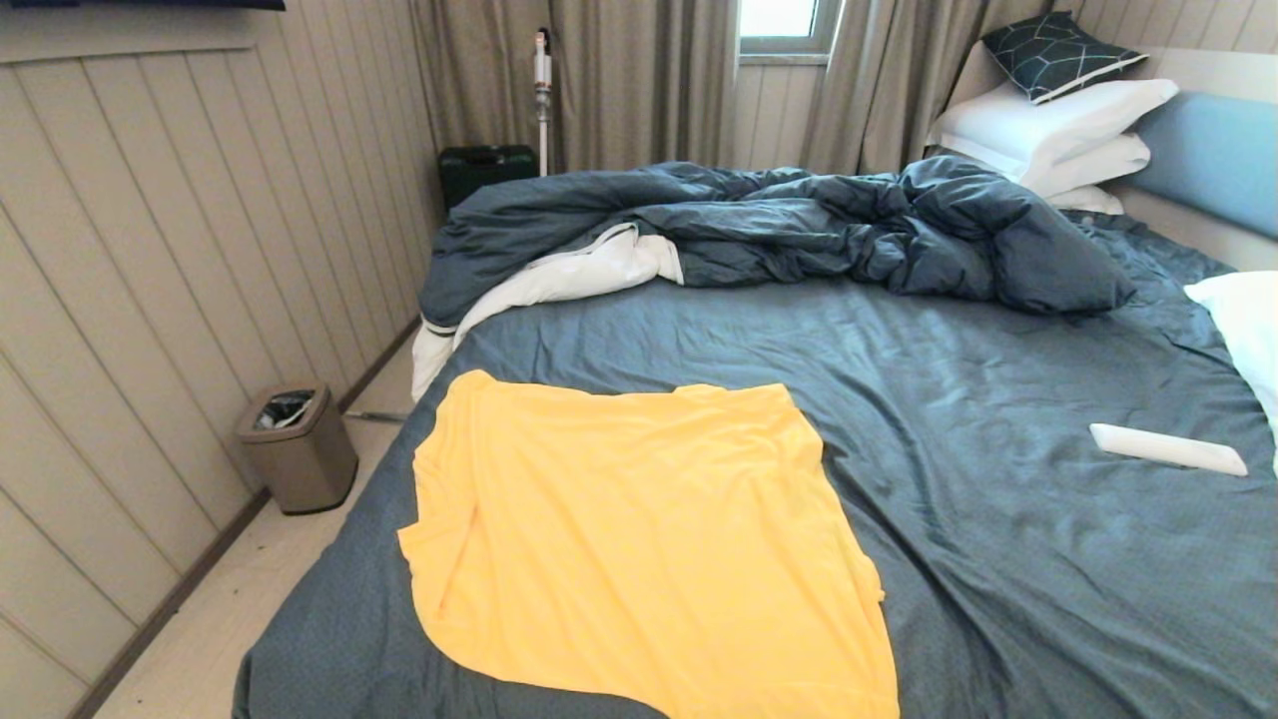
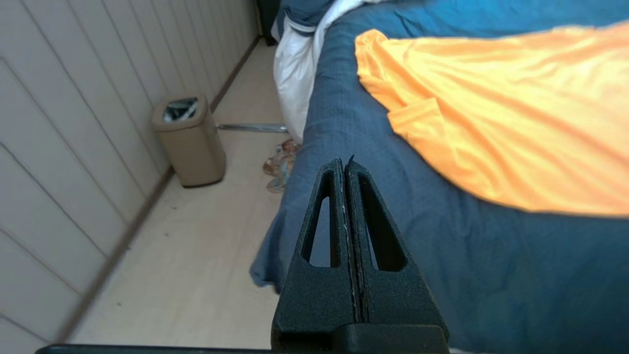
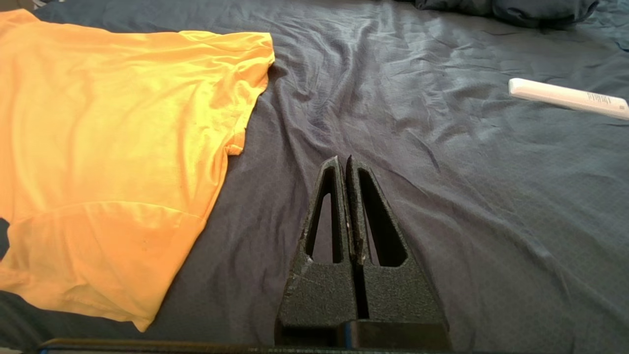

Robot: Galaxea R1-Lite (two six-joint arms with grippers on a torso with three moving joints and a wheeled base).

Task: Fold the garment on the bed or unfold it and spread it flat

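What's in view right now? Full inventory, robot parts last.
T-shirt: 1, yellow, spread on near left of the bed.
Bed: 1, dark blue-grey sheet, fills the middle.
Duvet: 1, dark blue with white underside, rumpled at the far side.
Pillows: white stack at the headboard, patterned dark cushion on top; another white one at the right edge.
White flat object: 1, on sheet, right.
Bin: 1, beige, on the floor by the left wall.
Left gripper: black, shut, empty, over the bed's left edge.
Right gripper: black, shut, empty, over bare sheet right of the T-shirt.
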